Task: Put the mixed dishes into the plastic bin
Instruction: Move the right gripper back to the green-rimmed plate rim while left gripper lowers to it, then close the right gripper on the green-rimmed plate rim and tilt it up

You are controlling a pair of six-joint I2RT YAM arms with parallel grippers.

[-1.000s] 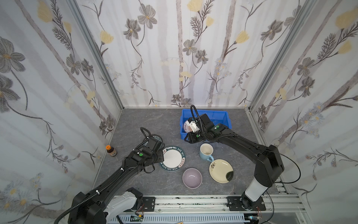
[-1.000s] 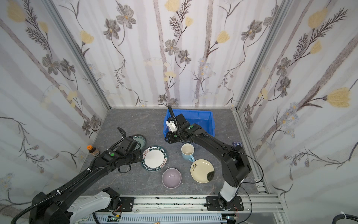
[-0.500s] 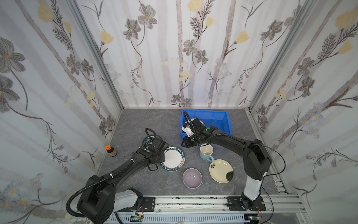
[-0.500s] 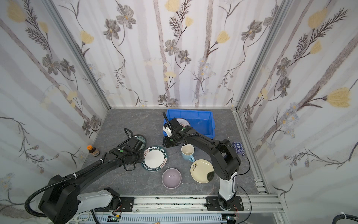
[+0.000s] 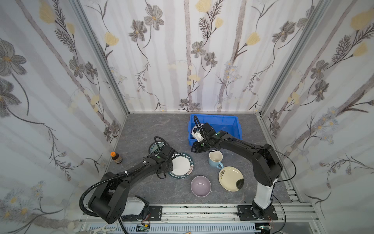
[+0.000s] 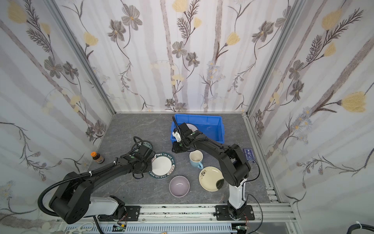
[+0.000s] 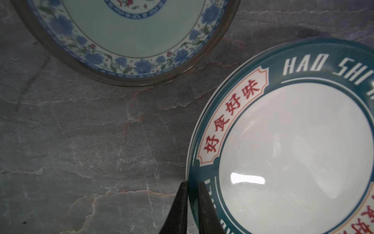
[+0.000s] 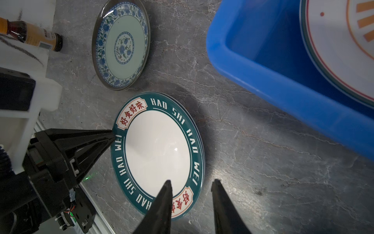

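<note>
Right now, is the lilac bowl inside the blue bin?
No, the lilac bowl sits on the table beside the cream plate, well short of the blue bin.

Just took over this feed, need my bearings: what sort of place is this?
Probably a staged robot test booth: floral-wallpaper panels box in a grey stone-look tabletop, two robot arms are mounted on a front rail, and dishes like the teal-rimmed plate sit near a blue plastic bin.
</note>
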